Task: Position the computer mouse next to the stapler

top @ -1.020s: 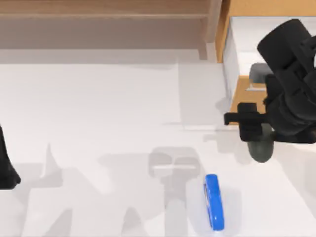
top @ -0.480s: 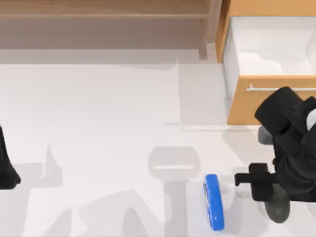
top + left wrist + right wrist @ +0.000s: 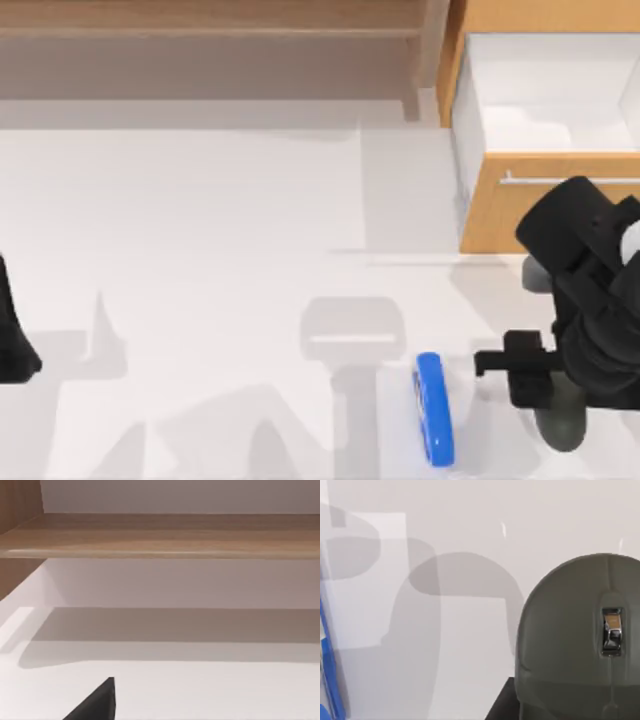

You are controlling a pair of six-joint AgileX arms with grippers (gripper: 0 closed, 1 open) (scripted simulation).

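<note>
My right gripper [image 3: 552, 395] sits at the lower right of the top view, fingers clenched on the mouse [image 3: 563, 422], whose grey end pokes out below it. The stapler [image 3: 434, 409] lies near, to its left at the bottom edge, apart from the mouse. My left arm is parked at the left edge.

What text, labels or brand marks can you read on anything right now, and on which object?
None are readable.
Computer mouse: plain grey shell with a metallic scroll wheel, no logo.
Stapler: plain blue, only a thin pale line.
Open drawer: blank wooden front with a bar handle.
Table: no markings.
</note>
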